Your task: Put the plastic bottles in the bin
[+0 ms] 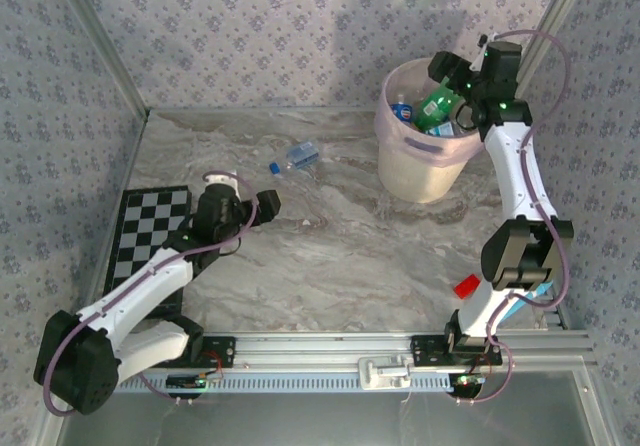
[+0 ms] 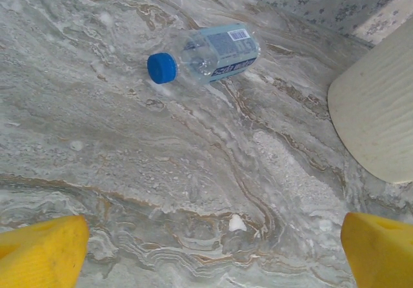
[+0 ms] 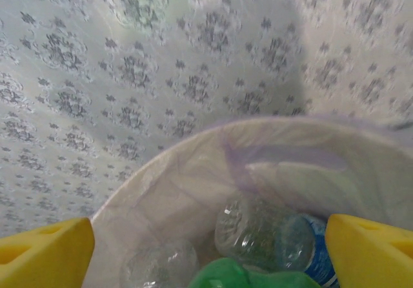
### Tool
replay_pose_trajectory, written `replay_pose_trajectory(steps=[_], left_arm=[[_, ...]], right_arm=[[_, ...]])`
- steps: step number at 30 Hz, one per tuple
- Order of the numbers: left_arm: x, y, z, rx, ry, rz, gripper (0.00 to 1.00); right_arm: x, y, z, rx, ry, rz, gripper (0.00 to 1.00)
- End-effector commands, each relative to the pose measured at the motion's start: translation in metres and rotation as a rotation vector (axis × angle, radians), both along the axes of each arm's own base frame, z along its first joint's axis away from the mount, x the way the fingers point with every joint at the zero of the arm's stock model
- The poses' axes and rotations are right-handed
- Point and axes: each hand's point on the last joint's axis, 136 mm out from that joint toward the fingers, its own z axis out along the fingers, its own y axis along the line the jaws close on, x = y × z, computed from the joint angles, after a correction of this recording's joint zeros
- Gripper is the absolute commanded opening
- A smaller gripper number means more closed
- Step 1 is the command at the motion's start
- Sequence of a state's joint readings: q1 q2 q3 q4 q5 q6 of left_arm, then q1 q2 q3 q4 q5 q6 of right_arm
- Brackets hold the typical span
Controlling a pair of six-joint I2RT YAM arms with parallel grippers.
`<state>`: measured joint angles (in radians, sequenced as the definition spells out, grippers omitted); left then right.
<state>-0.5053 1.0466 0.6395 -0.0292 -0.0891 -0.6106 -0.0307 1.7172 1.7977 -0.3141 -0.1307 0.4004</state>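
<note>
Plastic bottles (image 1: 410,112) lie mostly in the round pale pink translucent bin (image 1: 425,171); one lies out on the marble tabletop (image 1: 350,256).

We see the small clear blue-capped bottle (image 1: 296,155) on its side near the tabletop's far edge, left of the bin and apart from it. The bin stands in the far right corner, with clear bottles (image 3: 264,233) and a green bottle (image 1: 436,106) inside. The left gripper (image 1: 266,206) hangs over the tabletop's middle, short of the loose bottle, its yellow fingers (image 2: 42,252) spread wide over bare marble. The right gripper (image 1: 458,94) hovers at the bin's mouth, its fingers (image 3: 371,252) wide apart, the green bottle below them.
</note>
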Motion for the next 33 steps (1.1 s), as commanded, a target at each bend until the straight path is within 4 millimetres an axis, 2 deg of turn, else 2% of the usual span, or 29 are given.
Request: replay_pose_trajectory(steps=[1, 6, 12, 16, 23, 27, 33], left_arm=[[0.011, 0.005, 0.028, 0.022, -0.07, 0.008, 1.0], [0.029, 0.007, 0.033, 0.04, -0.086, -0.003, 1.0], [0.065, -0.004, 0.033, 0.083, -0.087, -0.083, 1.0], [0.096, -0.016, 0.025, 0.134, -0.056, -0.184, 1.0], [0.145, -0.025, -0.009, 0.22, 0.001, -0.28, 1.0], [0.163, -0.045, -0.022, 0.227, 0.019, -0.401, 0.99], [0.182, -0.06, -0.041, 0.296, 0.053, -0.535, 0.99]], right_arm=[[-0.019, -0.011, 0.046, -0.098, -0.087, -0.066, 1.0], [-0.042, -0.004, 0.061, -0.175, -0.128, -0.07, 1.0], [-0.068, 0.028, 0.048, -0.106, -0.119, 0.042, 1.0], [-0.094, 0.065, 0.031, -0.088, -0.101, 0.149, 1.0], [-0.143, 0.125, -0.02, -0.094, -0.004, 0.316, 1.0], [-0.162, 0.143, -0.042, -0.11, 0.046, 0.364, 1.0], [-0.171, 0.15, -0.062, -0.103, 0.095, 0.383, 1.0]])
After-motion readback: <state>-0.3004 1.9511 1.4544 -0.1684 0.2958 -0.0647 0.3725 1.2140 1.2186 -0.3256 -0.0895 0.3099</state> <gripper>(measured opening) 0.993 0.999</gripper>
